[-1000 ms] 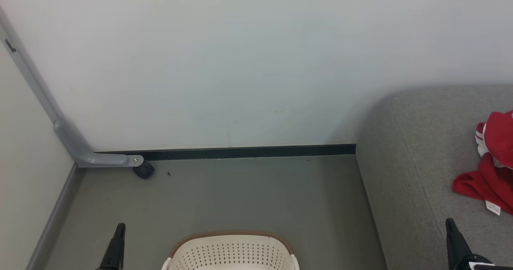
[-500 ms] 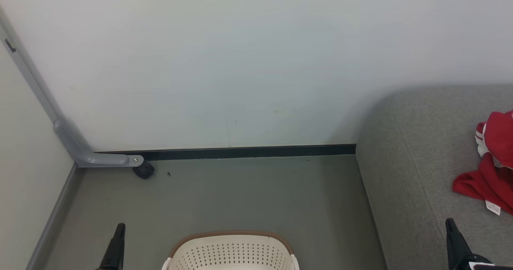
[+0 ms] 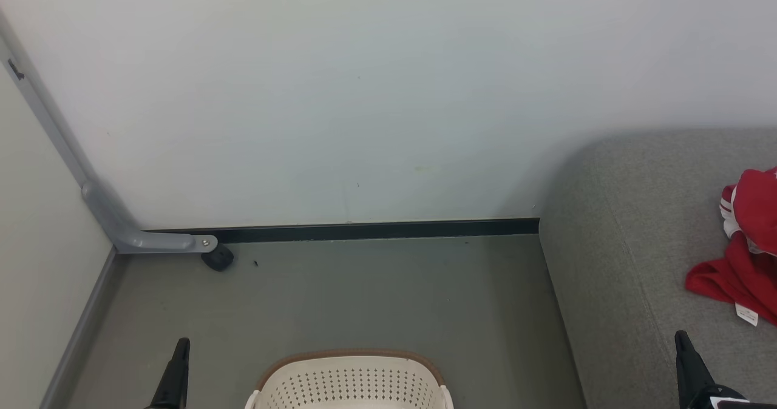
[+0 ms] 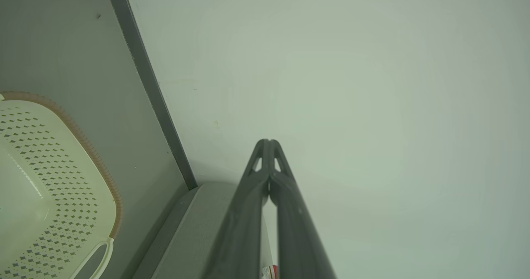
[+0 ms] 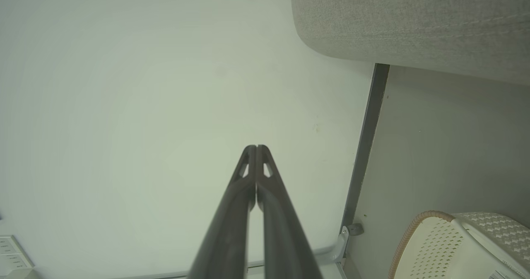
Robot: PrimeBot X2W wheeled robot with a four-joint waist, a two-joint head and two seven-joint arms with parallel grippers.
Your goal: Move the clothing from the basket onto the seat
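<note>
The clothing lies on the seat, at the right edge of frame. The basket, bottom centre, shows bare plastic where visible. The left gripper and right gripper are closed, holding nothing. Transfer appears complete.

- The head camera looks down from above at the basket and the seat.
- Both wrist cameras face the wall and share the basket.
</note>
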